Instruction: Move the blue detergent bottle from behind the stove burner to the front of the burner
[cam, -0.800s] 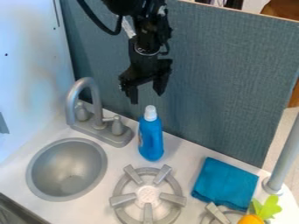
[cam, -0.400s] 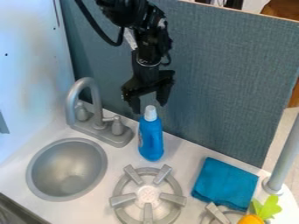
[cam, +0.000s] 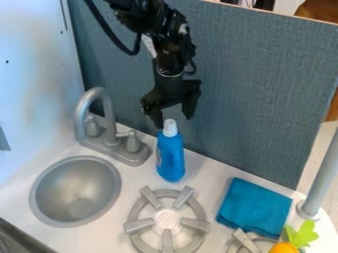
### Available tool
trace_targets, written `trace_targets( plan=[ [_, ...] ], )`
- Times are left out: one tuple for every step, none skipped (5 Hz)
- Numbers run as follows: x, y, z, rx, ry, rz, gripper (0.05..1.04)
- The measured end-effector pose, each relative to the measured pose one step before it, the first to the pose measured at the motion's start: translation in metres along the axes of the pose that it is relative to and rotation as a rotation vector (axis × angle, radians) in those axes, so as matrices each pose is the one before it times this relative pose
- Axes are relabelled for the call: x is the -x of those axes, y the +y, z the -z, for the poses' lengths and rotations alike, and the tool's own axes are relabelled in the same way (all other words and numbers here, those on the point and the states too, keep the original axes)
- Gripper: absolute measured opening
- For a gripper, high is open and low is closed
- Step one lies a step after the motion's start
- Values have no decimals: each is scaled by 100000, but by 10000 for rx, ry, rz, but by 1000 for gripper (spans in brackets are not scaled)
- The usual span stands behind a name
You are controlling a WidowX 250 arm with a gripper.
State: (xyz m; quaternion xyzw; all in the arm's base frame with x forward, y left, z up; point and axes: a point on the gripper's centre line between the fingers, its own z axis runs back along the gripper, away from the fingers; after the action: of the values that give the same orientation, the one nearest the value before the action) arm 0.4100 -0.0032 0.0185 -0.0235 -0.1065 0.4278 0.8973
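The black gripper (cam: pixel 174 121) hangs open, pointing down, at the upper middle of the camera view, in front of the blue-grey panel. Its two fingers stand apart at about the height of the white cap of a blue bottle (cam: pixel 171 157). The bottle stands upright on the counter, between the faucet and the stove burner. Whether the fingers touch the cap, I cannot tell. Nothing is held between them.
A grey faucet (cam: pixel 99 94) and round sink (cam: pixel 75 191) lie to the left. In front of the bottle is a grey burner (cam: pixel 167 220). A folded blue cloth (cam: pixel 254 207), an orange toy with green leaves (cam: pixel 301 235) and a grey post (cam: pixel 323 173) are at the right.
The gripper has come down and slightly right, from above the bottle to the level of its cap. The bottle has not moved.
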Motion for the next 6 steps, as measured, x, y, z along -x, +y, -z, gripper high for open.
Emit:
trace_targets(
  plan=[
    [301,940,1582,-611,132,-6,1004],
    [-412,155,640,-393,-78,-77,950],
    [-75,-42,981,-344,142,-24,723],
    [-98,88,-29,-91,-33,8,515],
    [214,44,-62,-25,139,-26,506],
    [551,-338,-1382,475,661,39,506]
  ],
)
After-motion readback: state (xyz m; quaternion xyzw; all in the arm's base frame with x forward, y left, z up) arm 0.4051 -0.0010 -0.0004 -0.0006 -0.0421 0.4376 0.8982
